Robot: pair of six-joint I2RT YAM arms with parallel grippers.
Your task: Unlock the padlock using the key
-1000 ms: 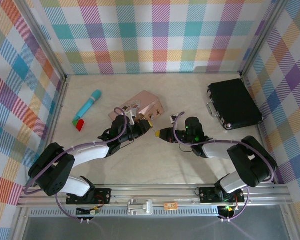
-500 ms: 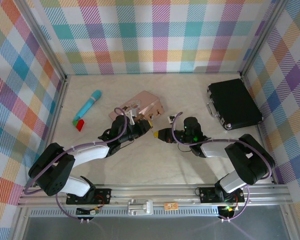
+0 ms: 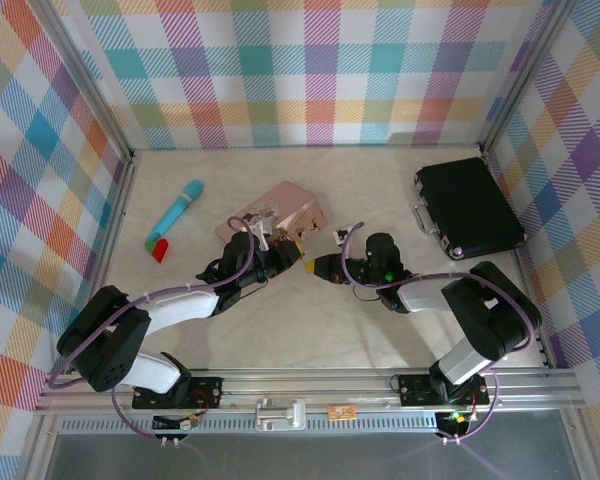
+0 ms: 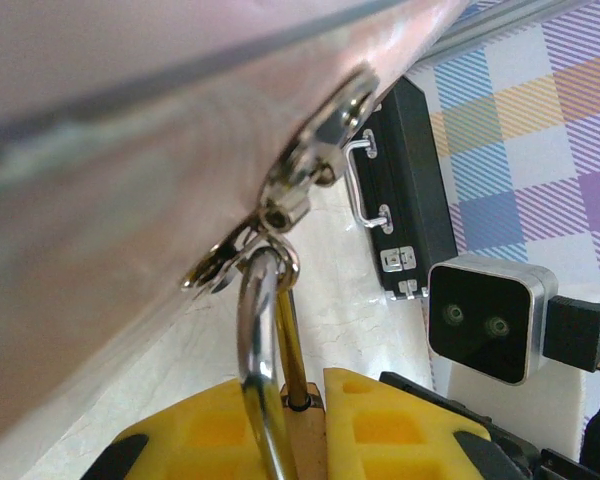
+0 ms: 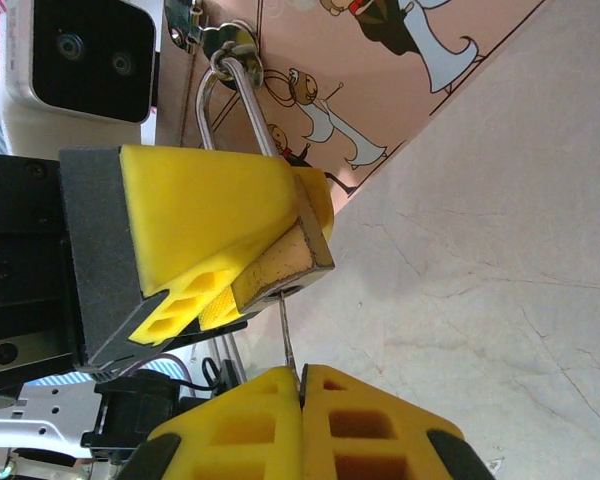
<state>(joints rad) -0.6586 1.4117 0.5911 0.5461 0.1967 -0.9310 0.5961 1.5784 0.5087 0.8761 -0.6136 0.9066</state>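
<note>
The small brass padlock point(image 5: 292, 255) hangs by its shackle point(image 5: 223, 95) from the clasp of the pink picture tin point(image 5: 380, 70). My left gripper point(image 4: 315, 400) is shut on the padlock body point(image 4: 308, 430), with yellow pads point(image 5: 205, 195) on both sides. The thin grey key point(image 5: 285, 335) is pinched in my shut right gripper point(image 5: 302, 385), and its tip sits at the keyhole in the padlock's underside. In the top view the left gripper point(image 3: 292, 256) and the right gripper point(image 3: 320, 267) meet tip to tip in front of the tin point(image 3: 275, 208).
A black case point(image 3: 467, 208) lies at the back right, also visible past the tin point(image 4: 410, 190). At the left lie a turquoise tube point(image 3: 177, 209) and a small red piece point(image 3: 159, 248). Plaid walls close the table on three sides.
My right gripper has crept a little to the left, closer to the padlock. The left arm and the tin have stayed put.
</note>
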